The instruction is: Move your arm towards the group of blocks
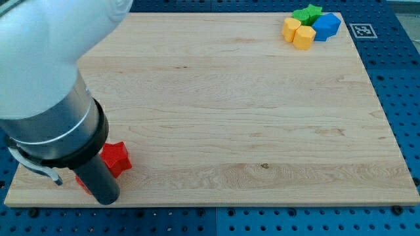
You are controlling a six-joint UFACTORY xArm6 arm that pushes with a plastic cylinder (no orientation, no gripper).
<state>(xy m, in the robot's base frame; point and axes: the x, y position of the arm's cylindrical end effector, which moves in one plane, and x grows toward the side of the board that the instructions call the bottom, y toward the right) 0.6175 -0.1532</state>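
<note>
A group of blocks sits at the view's top right corner of the wooden board (pixel 230 98): two green blocks, one of them star-shaped, two blue blocks (pixel 327 26) and two yellow blocks (pixel 291 28) (pixel 304 37), all touching or nearly so. My arm fills the view's left side. My tip (pixel 105 198) is at the bottom left, far from that group. A red star-shaped block (pixel 117 157) lies just right of the rod. A second red piece (pixel 81 183) shows at the rod's left, mostly hidden.
The board lies on a blue perforated table (pixel 400 78). A black-and-white marker tag (pixel 362 30) sits just off the board's top right corner. The board's bottom edge is close below my tip.
</note>
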